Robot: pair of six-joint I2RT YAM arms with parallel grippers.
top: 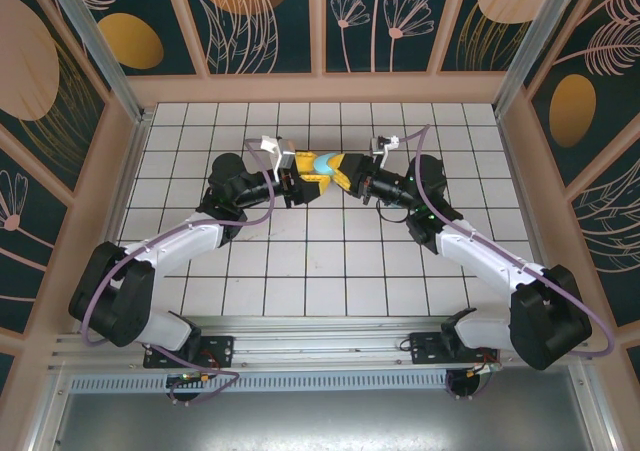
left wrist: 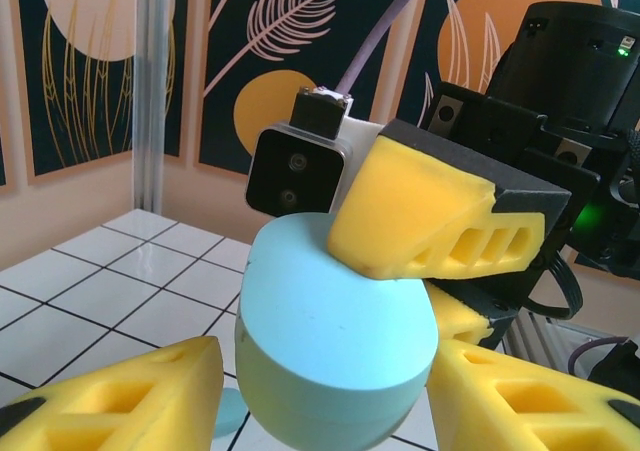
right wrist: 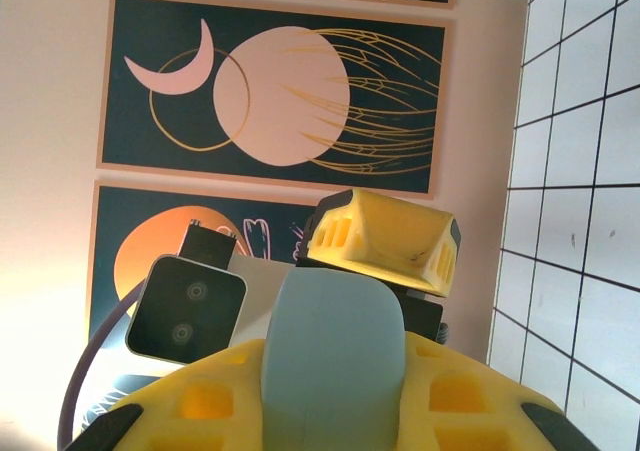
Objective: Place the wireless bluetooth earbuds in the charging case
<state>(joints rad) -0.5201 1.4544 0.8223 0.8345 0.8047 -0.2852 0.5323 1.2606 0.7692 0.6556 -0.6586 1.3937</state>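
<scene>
Light-blue plastic, smooth and rounded: the case (top: pixel 322 163) is held over the middle of the bench (top: pixel 330 271), between the two hands. The right hand (right wrist: pixel 330 391) pinches it, with one yellow pad on each broad side. The left hand (left wrist: pixel 325 406) has its fingers on either side of the case, half spread; whether they press on it I cannot tell.

I judge the step to be handing the case over from the right hand to the left. To do it well, the right hand should hold firm without turning, and the left should close on the case itself before the right lets go – such a shell slips easily.

The left wrist view shows a small blue piece (left wrist: pixel 231 411) low beside the case, perhaps an earbud. The top view is too coarse for that, but it gives how both arms meet.
</scene>
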